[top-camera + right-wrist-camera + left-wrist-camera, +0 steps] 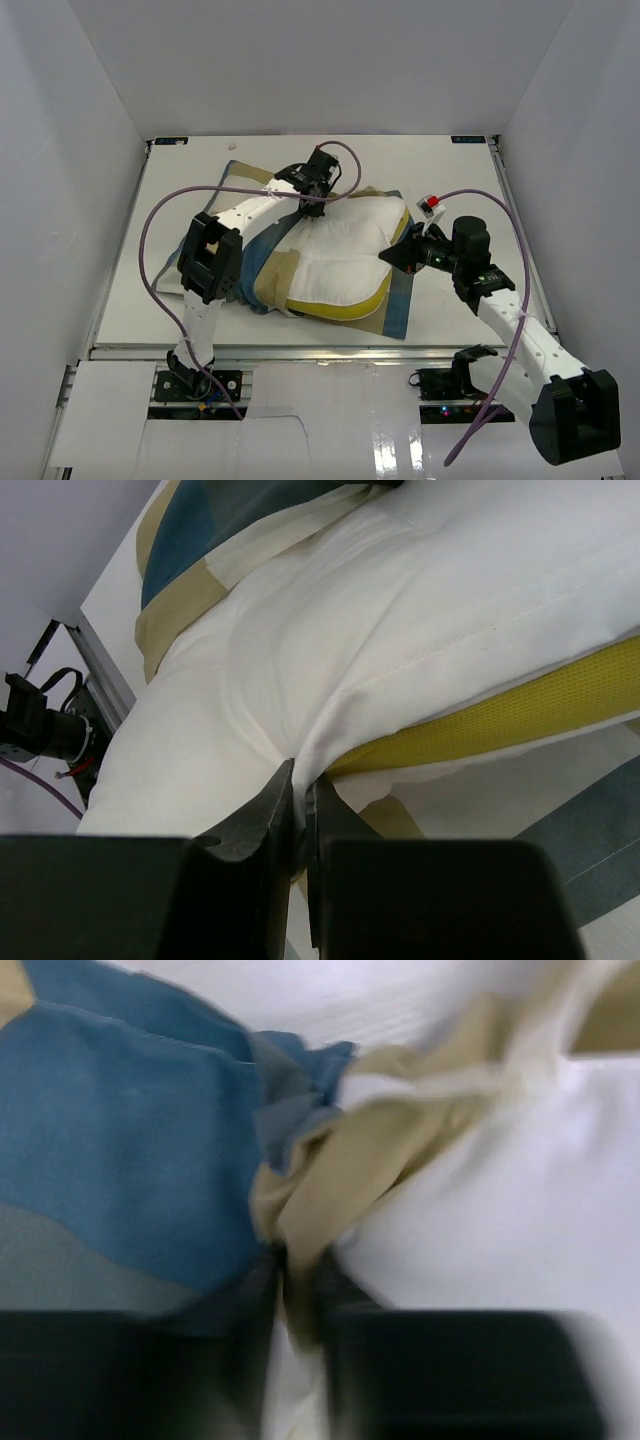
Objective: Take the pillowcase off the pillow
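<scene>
White table (130, 290) enclosed by three plain white walls: back wall (320, 60), left wall (60, 200), right wall (590, 170). Small dark markers (170, 141) sit at both far corners of the table. A metal rail (300, 352) runs along its near edge. Lighting is even and diffuse.

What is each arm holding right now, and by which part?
The left tool pinches a bunched tan fold of the pillowcase; the right tool grips the white pillow at its edge seam.
</scene>
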Tool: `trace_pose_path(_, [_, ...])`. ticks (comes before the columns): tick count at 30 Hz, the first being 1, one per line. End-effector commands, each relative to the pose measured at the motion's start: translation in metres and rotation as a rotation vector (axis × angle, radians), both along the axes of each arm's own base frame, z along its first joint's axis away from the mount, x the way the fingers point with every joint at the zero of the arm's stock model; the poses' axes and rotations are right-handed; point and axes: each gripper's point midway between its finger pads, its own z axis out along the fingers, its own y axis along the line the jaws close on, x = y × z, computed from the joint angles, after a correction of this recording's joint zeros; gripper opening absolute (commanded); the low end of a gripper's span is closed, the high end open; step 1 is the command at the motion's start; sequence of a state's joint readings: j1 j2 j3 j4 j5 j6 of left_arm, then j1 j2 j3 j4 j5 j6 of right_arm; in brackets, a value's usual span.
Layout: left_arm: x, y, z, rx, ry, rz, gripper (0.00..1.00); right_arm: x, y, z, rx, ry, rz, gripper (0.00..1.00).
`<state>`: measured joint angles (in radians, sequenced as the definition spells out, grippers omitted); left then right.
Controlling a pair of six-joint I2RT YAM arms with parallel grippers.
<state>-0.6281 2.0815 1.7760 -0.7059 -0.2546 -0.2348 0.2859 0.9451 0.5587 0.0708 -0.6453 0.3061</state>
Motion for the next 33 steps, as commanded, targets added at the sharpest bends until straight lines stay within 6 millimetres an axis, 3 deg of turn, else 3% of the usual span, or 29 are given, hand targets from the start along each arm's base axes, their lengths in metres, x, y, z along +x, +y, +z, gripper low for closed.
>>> trace_pose_path(1, [0.018, 0.044, 0.013, 0.093, -0.044, 0.129, 0.16, 0.002, 0.002, 0.034, 0.034, -0.158, 0.007, 0.08])
trace_pose_path(3, [0.025, 0.066, 0.025, 0.077, -0.05, 0.211, 0.0, 0.005, -0.007, 0.042, 0.026, -0.196, -0.061, 0.08])
trace_pose_path(5, [0.035, 0.099, 0.035, 0.075, -0.075, 0.319, 0.0, 0.013, -0.02, 0.047, 0.004, -0.228, -0.167, 0.08])
trace_pose_path(6, [0.038, 0.112, 0.044, 0.063, -0.092, 0.354, 0.0, 0.011, -0.028, 0.06, 0.012, -0.274, -0.213, 0.08])
trace_pose_path(10, [0.045, 0.181, 0.051, 0.048, -0.097, 0.529, 0.0, 0.016, -0.066, 0.078, -0.003, -0.323, -0.458, 0.08])
trace_pose_path(13, [0.045, 0.21, 0.064, 0.022, -0.131, 0.603, 0.0, 0.016, -0.089, 0.092, 0.013, -0.363, -0.595, 0.08])
trace_pose_path(15, [0.044, 0.218, 0.062, -0.001, -0.128, 0.617, 0.0, 0.015, -0.106, 0.094, 0.016, -0.361, -0.694, 0.08])
trace_pose_path(19, [0.041, 0.232, 0.052, -0.011, -0.095, 0.628, 0.0, 0.012, -0.117, 0.102, 0.027, -0.383, -0.75, 0.08])
trace_pose_path(20, [0.04, 0.226, 0.048, -0.032, -0.076, 0.608, 0.01, 0.013, -0.117, 0.101, 0.021, -0.378, -0.751, 0.08])
trace_pose_path(21, [0.039, 0.221, 0.048, -0.054, -0.066, 0.586, 0.1, 0.013, -0.116, 0.101, 0.02, -0.377, -0.743, 0.08])
trace_pose_path(23, [0.036, 0.205, 0.062, -0.135, -0.061, 0.529, 0.43, 0.016, -0.111, 0.101, 0.019, -0.372, -0.723, 0.08])
trace_pose_path(24, [0.032, 0.187, 0.069, -0.213, -0.038, 0.462, 0.69, 0.019, -0.106, 0.098, 0.014, -0.359, -0.7, 0.08])
trace_pose_path(27, [0.007, 0.162, 0.103, -0.241, -0.084, 0.357, 0.84, 0.029, -0.099, 0.092, -0.003, -0.317, -0.676, 0.08])
trace_pose_path(29, [-0.021, 0.135, 0.116, -0.196, -0.106, 0.288, 0.86, 0.037, -0.094, 0.087, -0.019, -0.287, -0.664, 0.08])
trace_pose_path(30, [-0.05, 0.112, 0.122, -0.185, -0.125, 0.227, 0.87, 0.039, -0.093, 0.085, -0.024, -0.276, -0.659, 0.08])
trace_pose_path(33, [-0.096, 0.096, 0.113, -0.175, -0.133, 0.21, 0.87, 0.053, -0.091, 0.083, -0.037, -0.262, -0.671, 0.08])
